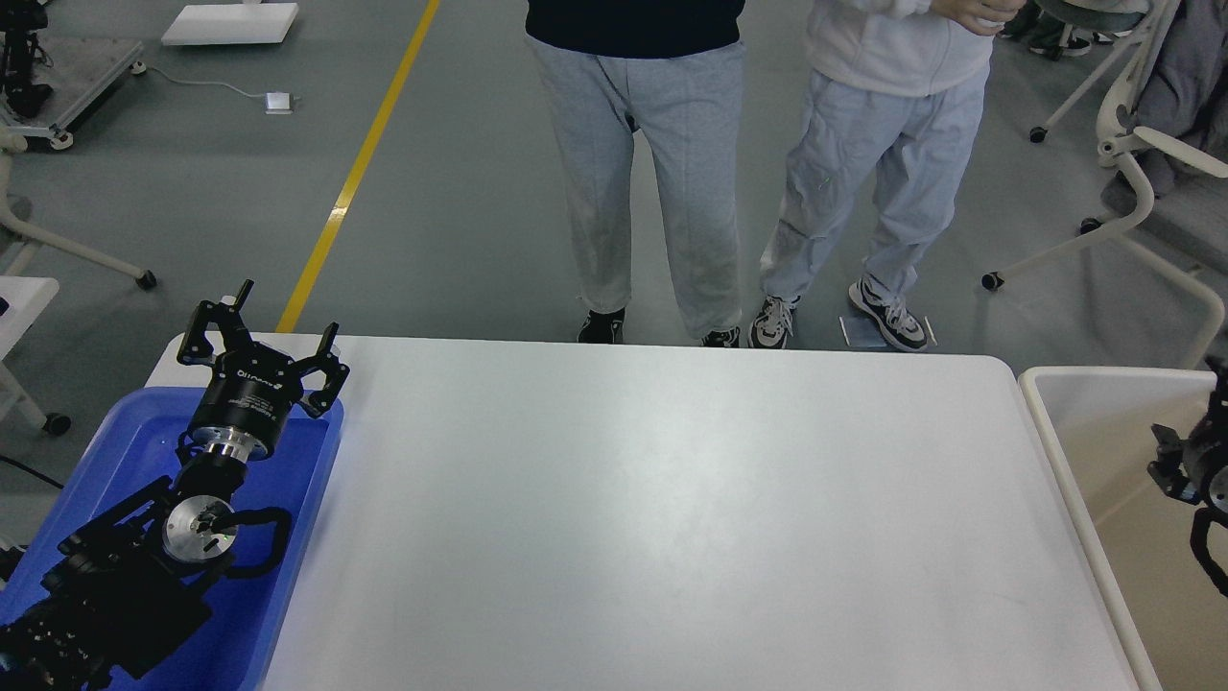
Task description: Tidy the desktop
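The desktop (672, 499) is a wide white tabletop with rounded corners, and nothing lies on it. My left gripper (267, 338) is open and empty, held over the far end of the blue tray (106, 451) at the desktop's left edge. My right arm shows only as a dark part at the right edge, with its gripper (1190, 465) over the beige-white bin (1055, 451). Its fingers cannot be told apart.
Two people in grey trousers (652, 192) (863, 182) stand just beyond the desktop's far edge. White chairs (1142, 163) stand at the back right. A yellow floor line (355, 173) runs at the back left.
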{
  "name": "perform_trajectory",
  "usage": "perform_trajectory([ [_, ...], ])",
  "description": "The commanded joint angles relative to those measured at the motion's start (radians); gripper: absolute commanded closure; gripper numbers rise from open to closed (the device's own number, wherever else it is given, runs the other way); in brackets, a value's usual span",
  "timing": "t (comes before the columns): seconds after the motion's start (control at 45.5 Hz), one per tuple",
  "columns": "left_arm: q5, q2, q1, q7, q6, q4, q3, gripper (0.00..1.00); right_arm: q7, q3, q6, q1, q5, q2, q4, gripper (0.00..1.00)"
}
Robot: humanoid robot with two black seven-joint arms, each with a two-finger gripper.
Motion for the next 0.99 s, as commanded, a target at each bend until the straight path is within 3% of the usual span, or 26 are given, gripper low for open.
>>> perform_trajectory([
  [0.0, 0.0, 0.0, 0.0, 0.0, 0.0, 0.0, 0.0, 0.0, 0.023, 0.113, 0.002, -0.063, 0.001, 0.02, 0.282, 0.0],
  [0.176, 0.0, 0.0, 0.0, 0.0, 0.0, 0.0, 0.0, 0.0, 0.106, 0.2, 0.032, -0.059, -0.002, 0.116, 0.299, 0.0],
  [0.462, 0.0, 0.0, 0.0, 0.0, 0.0, 0.0, 0.0, 0.0, 0.114, 0.238, 0.078, -0.069, 0.0, 0.228, 0.291, 0.0],
  [0.968, 0.0, 0.0, 0.0, 0.0, 0.0, 0.0, 0.0, 0.0, 0.15, 0.309, 0.078, -0.097, -0.003, 0.242, 0.297, 0.0],
])
